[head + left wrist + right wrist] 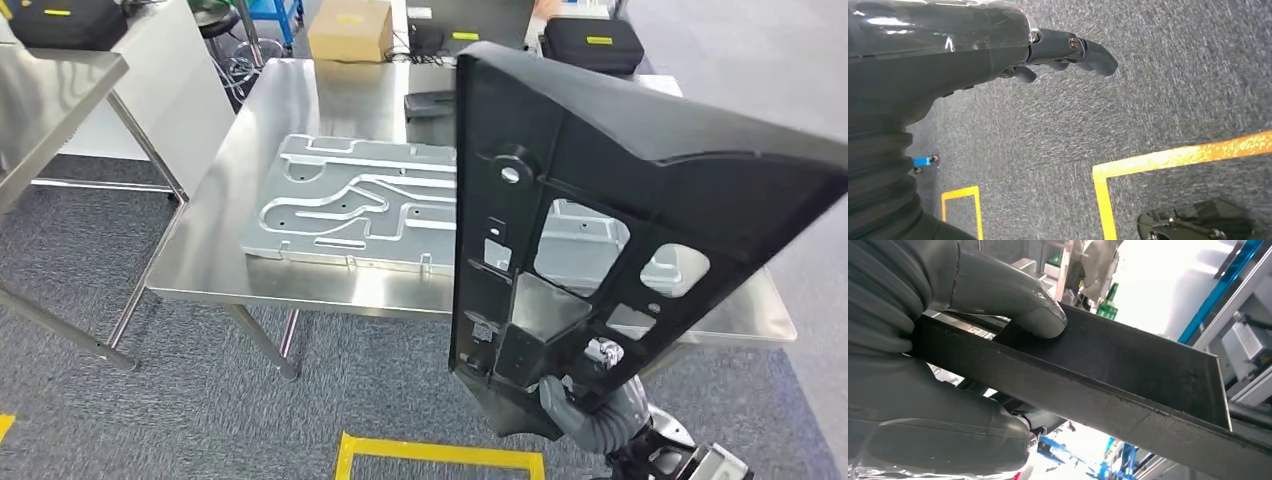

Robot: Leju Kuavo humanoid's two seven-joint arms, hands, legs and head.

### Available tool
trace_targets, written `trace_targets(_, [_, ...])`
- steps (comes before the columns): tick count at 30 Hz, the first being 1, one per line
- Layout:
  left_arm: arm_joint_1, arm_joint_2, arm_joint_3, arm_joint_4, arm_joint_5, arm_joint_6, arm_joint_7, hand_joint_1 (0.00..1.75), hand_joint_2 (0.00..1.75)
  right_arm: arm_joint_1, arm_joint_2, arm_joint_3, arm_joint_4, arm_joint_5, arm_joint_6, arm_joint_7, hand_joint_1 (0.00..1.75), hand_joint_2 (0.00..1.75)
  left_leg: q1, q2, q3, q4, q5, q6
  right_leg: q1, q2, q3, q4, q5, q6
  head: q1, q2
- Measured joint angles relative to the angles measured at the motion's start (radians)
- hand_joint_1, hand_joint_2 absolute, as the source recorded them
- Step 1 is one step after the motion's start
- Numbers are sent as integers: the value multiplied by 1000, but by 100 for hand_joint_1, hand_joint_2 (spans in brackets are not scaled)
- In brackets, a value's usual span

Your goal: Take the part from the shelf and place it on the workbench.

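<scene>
A large black plastic part (590, 200) with several cut-outs stands upright in front of me, held by its lower end in my right hand (585, 395). It hangs before the near right edge of the steel workbench (330, 280). In the right wrist view my right hand (948, 340) grips the part's dark edge (1128, 380), with the thumb (1013, 300) pressed on top. My left hand (1058, 50) hangs over the grey carpet with its fingers spread and nothing in it.
A machined aluminium plate (350, 205) lies across the middle of the workbench. A second steel table (50, 100) stands at the left. A cardboard box (350, 30) and black cases (595, 40) sit behind. Yellow floor tape (440, 455) marks the carpet below.
</scene>
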Motion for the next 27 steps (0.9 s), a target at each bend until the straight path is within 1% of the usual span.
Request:
trace_targets(2, [-2, 2, -1, 0, -3, -6, -15, 0, 175, -21, -13, 2, -16, -16, 21, 15, 175, 175, 0, 1, 4, 11, -8, -11, -2, 3, 8, -4, 5, -15, 0, 0])
trace_targets(3, [-4, 2, -1, 0, -5, -8, -19, 0, 175, -39, -22, 4, -22, -25, 27, 27, 175, 175, 1, 2, -5, 32, -20, -16, -4, 4, 14, -6, 3, -22, 0, 0])
trace_targets(4, [-7, 3, -2, 0, -7, -10, -21, 0, 175, -59, -31, 5, -28, -32, 32, 39, 175, 175, 2, 2, -24, 70, -42, -20, -6, 4, 19, -9, 2, -27, 0, 0])
trace_targets(5, [-9, 3, -2, 0, -9, -10, -23, 0, 175, -82, -40, 6, -30, -39, 35, 52, 175, 175, 4, 2, -56, 128, -71, -24, -5, 4, 22, -10, -1, -31, 0, 0])
trace_targets(6, [-12, 3, -2, 0, -10, -10, -25, 0, 175, -108, -52, 6, -32, -45, 38, 67, 175, 175, 5, 2, -97, 196, -101, -28, -5, 4, 23, -10, -3, -33, 0, 0])
trace_targets(7, [-13, 3, -2, 0, -11, -8, -28, 0, 175, -141, -63, 6, -31, -51, 40, 85, 175, 175, 6, 2, -137, 255, -121, -31, -4, 4, 23, -10, -5, -35, 0, 0])
trace_targets(8, [-14, 3, -2, 0, -11, -6, -31, 0, 175, -178, -74, 7, -29, -58, 42, 106, 175, 175, 6, 2, -165, 289, -123, -31, -3, 6, 24, -10, -7, -35, 0, 0])
trace_targets(9, [-15, 3, -2, 0, -11, -4, -34, 0, 175, -216, -85, 7, -27, -65, 42, 126, 175, 175, 6, 2, -174, 282, -104, -30, -3, 8, 28, -10, -9, -34, 0, 0])
trace_targets(10, [-16, 3, -2, 0, -11, -2, -37, 0, 175, -251, -94, 7, -24, -71, 41, 143, 175, 175, 6, 2, -165, 238, -64, -26, -3, 10, 33, -10, -12, -32, 0, 0])
trace_targets(11, [-16, 3, -2, 0, -11, -1, -38, 0, 175, -281, -103, 7, -21, -76, 41, 157, 175, 175, 5, 3, -143, 167, -14, -21, -3, 10, 40, -10, -15, -29, 0, 0])
trace_targets(12, [-17, 3, -2, 0, -11, 1, -39, 0, 175, -306, -110, 7, -18, -78, 41, 167, 175, 175, 4, 3, -121, 101, 21, -16, -2, 8, 46, -9, -19, -26, 0, 0])
trace_targets(13, [-18, 2, -2, 0, -11, 4, -40, 0, 175, -329, -117, 7, -14, -78, 41, 178, 175, 175, 1, 4, -105, 51, 38, -11, -1, 7, 49, -9, -21, -22, 0, 0])
trace_targets(14, [-18, 2, -2, 0, -10, 6, -42, 0, 175, -358, -125, 8, -8, -76, 39, 193, 175, 175, -2, 4, -99, 25, 48, -5, -1, 6, 48, -9, -22, -18, 0, 0])
trace_targets(15, [-19, 1, -2, 0, -10, 9, -43, 0, 175, -394, -133, 8, 2, -75, 38, 213, 175, 175, -5, 4, -101, 20, 45, 1, 0, 6, 46, -9, -22, -12, 0, 0])
trace_targets(16, [-19, 0, -2, 0, -10, 11, -44, 0, 175, -442, -144, 9, 18, -77, 37, 240, 175, 175, -5, 4, -101, 17, 52, 8, 1, 7, 44, -10, -21, -6, 0, 0])
trace_targets(17, [-20, -2, -2, 0, -11, 15, -43, 0, 175, -502, -159, 10, 40, -83, 37, 276, 175, 175, -3, 5, -100, 11, 65, 14, 0, 7, 42, -8, -23, 0, 0, 0])
trace_targets(18, [-22, -4, -3, 0, -12, 20, -40, 0, 175, -570, -177, 11, 67, -92, 39, 314, 175, 175, -2, 6, -98, 6, 71, 20, 0, 6, 36, 3, -31, 5, 0, 0])
trace_targets(19, [-24, -7, -3, 0, -15, 27, -37, 0, 175, -643, -195, 15, 97, -103, 41, 350, 175, 175, 1, 7, -95, 0, 76, 25, 0, 5, 21, 33, -49, 9, 0, 0])
trace_targets(20, [-25, -9, -3, 0, -16, 36, -34, 0, 175, -714, -214, 21, 131, -111, 42, 383, 175, 175, 1, 8, -95, -3, 79, 28, -2, 3, -5, 85, -76, 12, 0, 0])
trace_targets(21, [-25, -11, -4, 0, -18, 45, -33, 0, 175, -778, -231, 29, 165, -113, 40, 403, 175, 175, 0, 7, -96, -4, 80, 30, -2, 2, -39, 152, -106, 14, 0, 0])
trace_targets(22, [-24, -12, -4, 0, -18, 55, -33, 0, 175, -836, -247, 40, 199, -102, 32, 417, 175, 175, 0, 6, -96, -3, 79, 32, -2, 2, -73, 217, -128, 16, 0, 0])
trace_targets(23, [-22, -13, -4, 0, -19, 67, -33, 0, 175, -889, -264, 54, 230, -70, 14, 425, 175, 175, 0, 5, -96, -2, 78, 33, -3, 2, -99, 261, -134, 18, 0, 0])
trace_targets(24, [-20, -13, -4, 0, -20, 80, -34, 0, 175, -937, -282, 72, 258, -3, -20, 427, 175, 175, 0, 3, -95, 0, 76, 34, -3, 2, -109, 267, -118, 19, 0, 0])
trace_targets(25, [-18, -15, -4, 0, -20, 91, -36, 0, 175, -986, -302, 97, 283, 98, -68, 427, 175, 175, 0, -1, -93, 3, 72, 33, -4, 2, -100, 234, -84, 19, 0, 0])
trace_targets(26, [-17, -16, -5, 0, -21, 99, -37, 0, 175, -1034, -324, 128, 307, 235, -130, 428, 175, 175, 0, -4, -91, 7, 68, 32, -5, 2, -77, 172, -39, 18, 0, 0])
trace_targets(27, [-16, -17, -6, 0, -22, 101, -39, 0, 175, -1083, -345, 165, 334, 394, -200, 429, 175, 175, -1, -6, -91, 11, 63, 29, -5, 1, -50, 108, -5, 16, 0, 0])
